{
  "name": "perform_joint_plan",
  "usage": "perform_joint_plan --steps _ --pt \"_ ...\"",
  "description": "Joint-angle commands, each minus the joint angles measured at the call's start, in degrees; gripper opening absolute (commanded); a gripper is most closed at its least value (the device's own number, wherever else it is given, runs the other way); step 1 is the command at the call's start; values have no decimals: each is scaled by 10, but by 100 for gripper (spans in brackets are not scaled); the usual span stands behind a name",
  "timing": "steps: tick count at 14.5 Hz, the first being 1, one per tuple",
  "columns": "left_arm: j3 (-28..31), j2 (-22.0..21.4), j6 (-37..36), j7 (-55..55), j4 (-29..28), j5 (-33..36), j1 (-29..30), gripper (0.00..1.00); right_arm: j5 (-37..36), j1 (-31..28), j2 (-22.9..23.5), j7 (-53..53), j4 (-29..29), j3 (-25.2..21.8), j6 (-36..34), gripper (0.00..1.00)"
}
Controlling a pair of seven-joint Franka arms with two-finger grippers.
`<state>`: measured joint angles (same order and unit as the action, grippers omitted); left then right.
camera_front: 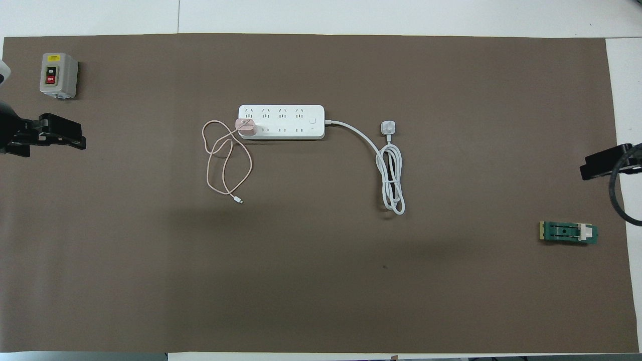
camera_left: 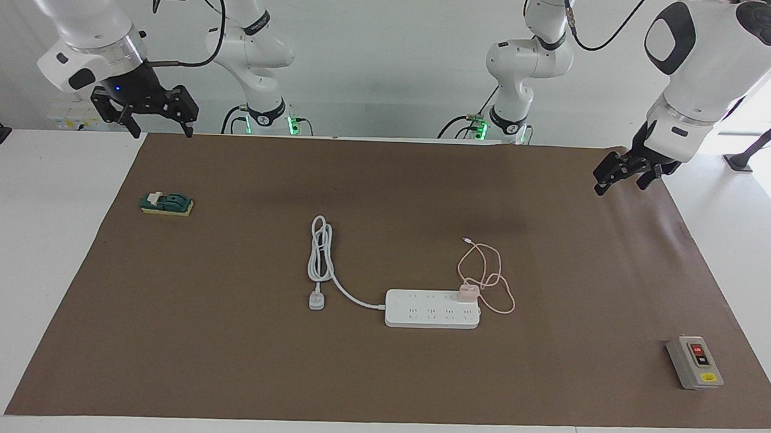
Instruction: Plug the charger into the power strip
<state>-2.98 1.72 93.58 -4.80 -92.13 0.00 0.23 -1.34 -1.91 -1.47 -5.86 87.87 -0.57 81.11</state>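
Observation:
The white power strip (camera_left: 432, 309) (camera_front: 281, 122) lies flat in the middle of the brown mat. The pale-pink charger (camera_left: 467, 292) (camera_front: 246, 127) stands on the strip's end socket, toward the left arm's end of the table. Its thin pink cable (camera_left: 486, 278) (camera_front: 220, 160) loops on the mat beside the strip, nearer to the robots. My left gripper (camera_left: 619, 183) (camera_front: 75, 135) hangs open and empty over the mat's edge at the left arm's end. My right gripper (camera_left: 162, 130) (camera_front: 594, 168) waits open and empty above the mat's edge at the right arm's end.
The strip's thick white cord (camera_left: 320, 253) (camera_front: 391, 175) lies coiled, ending in a white plug (camera_left: 317, 301). A grey box with red and black buttons (camera_left: 694, 362) (camera_front: 58, 75) sits at the left arm's end. A green switch block (camera_left: 166, 204) (camera_front: 568, 232) sits at the right arm's end.

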Motion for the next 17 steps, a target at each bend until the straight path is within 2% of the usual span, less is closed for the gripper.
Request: perform_joint_plan --steps 1,2,4,17 --pt "5 -43 11 29 -40 -2 -5 100 10 -8 -13 0 15 4 5 100" --pt "5 -57 19 30 -67 -2 -12 100 10 -7 -13 0 15 5 5 100" --pt "5 -53 23 25 -70 -1 -22 100 10 -7 -13 0 16 5 5 100" --pt "-5 -53 -59 45 -26 0 -33 100 10 -7 -13 0 16 5 5 100"
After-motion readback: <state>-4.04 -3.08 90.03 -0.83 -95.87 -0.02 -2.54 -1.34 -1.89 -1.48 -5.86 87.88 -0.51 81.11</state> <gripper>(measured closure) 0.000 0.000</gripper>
